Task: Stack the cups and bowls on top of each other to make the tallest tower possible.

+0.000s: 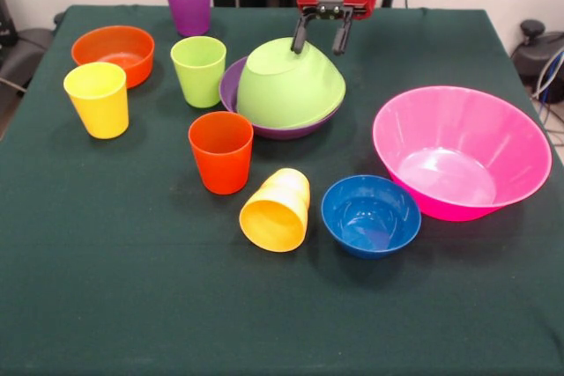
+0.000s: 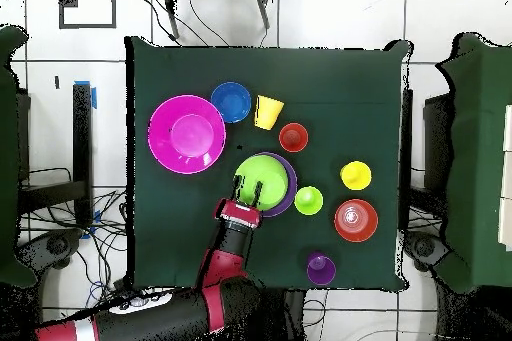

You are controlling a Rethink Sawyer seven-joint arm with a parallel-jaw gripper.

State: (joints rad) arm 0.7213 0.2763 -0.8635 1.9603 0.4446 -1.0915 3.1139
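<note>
Our gripper (image 1: 318,43) hangs with fingers spread, holding nothing, straddling the far edge of the inverted lime green plastic bowl (image 1: 289,87), which rests tilted in the purple plastic bowl (image 1: 236,84).

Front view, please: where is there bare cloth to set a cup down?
The wide strip of table nearest the camera, below the tipped yellow-orange cup and blue bowl, is free. The middle is crowded around the orange-red cup.
</note>
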